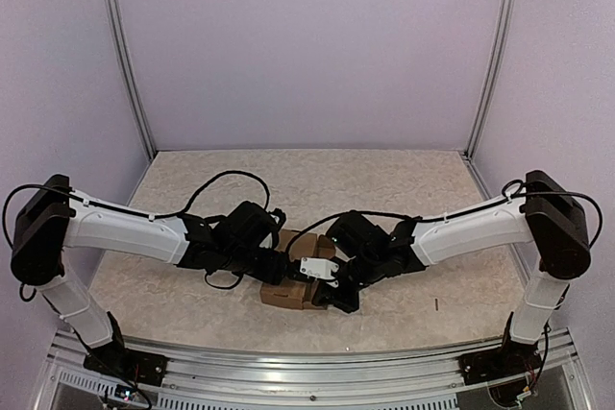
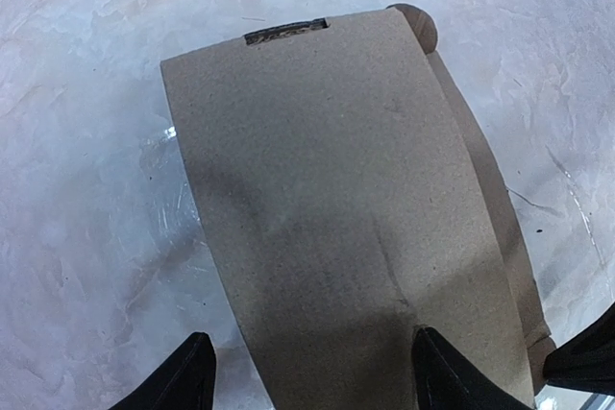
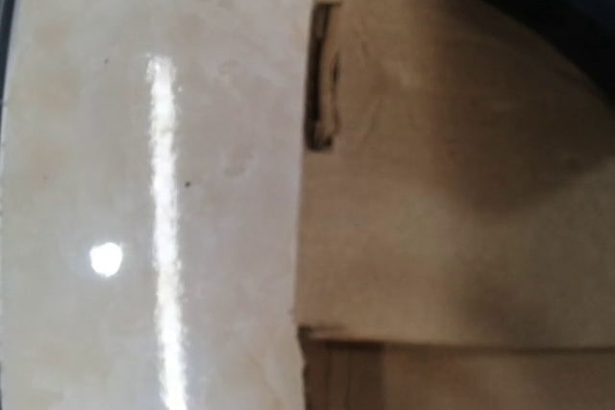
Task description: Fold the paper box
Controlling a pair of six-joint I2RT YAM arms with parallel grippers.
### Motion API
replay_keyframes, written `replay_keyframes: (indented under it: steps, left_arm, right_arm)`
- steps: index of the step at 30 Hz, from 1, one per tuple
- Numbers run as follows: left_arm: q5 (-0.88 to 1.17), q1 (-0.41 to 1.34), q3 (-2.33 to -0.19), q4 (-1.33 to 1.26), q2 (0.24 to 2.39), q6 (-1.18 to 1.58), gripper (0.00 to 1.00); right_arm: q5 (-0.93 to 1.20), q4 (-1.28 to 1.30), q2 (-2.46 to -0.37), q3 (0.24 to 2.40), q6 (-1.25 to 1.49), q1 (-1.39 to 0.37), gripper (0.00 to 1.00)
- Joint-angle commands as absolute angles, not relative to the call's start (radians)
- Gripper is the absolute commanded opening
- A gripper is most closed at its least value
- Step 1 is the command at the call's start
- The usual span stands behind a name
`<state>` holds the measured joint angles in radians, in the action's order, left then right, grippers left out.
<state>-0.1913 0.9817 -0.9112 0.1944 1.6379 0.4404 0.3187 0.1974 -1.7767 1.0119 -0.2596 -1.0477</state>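
Observation:
The paper box (image 1: 286, 297) is a brown cardboard piece lying near the table's front edge, between both arms. In the left wrist view its broad top panel (image 2: 336, 199) fills the middle, with a narrow slot (image 2: 285, 33) at the far edge. My left gripper (image 2: 312, 379) is open just above the panel's near end; one fingertip (image 2: 192, 376) hangs over the table, the other (image 2: 442, 376) over the cardboard. My right gripper (image 1: 332, 297) presses low at the box's right side. Its fingers stay out of its own view, which shows the table top, cardboard (image 3: 452, 218) and a slot (image 3: 324, 74) up close.
The marbled table (image 1: 384, 189) stretches back to purple walls with metal posts (image 1: 130, 74) at the corners. An aluminium rail (image 1: 307, 362) runs along the front edge by the arm bases. A dark part of the right arm (image 2: 588, 362) sits beside the box.

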Motion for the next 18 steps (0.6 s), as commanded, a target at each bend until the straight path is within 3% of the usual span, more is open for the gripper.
replay_keyframes:
  steps: [1,6,13,18]
  left_arm:
    - [-0.167,0.982,-0.905,0.221,1.679,0.422,0.69]
    - [-0.171,0.982,-0.905,0.223,1.679,0.422,0.69]
    - [-0.176,0.979,-0.899,0.227,1.677,0.421,0.69]
    - [-0.181,0.979,-0.897,0.233,1.671,0.422,0.69]
  right_arm:
    - [0.324,0.206,-1.812,1.076,-0.252,-1.038,0.00]
    - [0.339,0.209,-1.796,1.058,-0.261,-1.038,0.01]
    - [0.360,0.201,-1.786,1.045,-0.275,-1.039,0.21]
    - [0.357,0.211,-1.812,1.062,-0.272,-1.045,0.21]
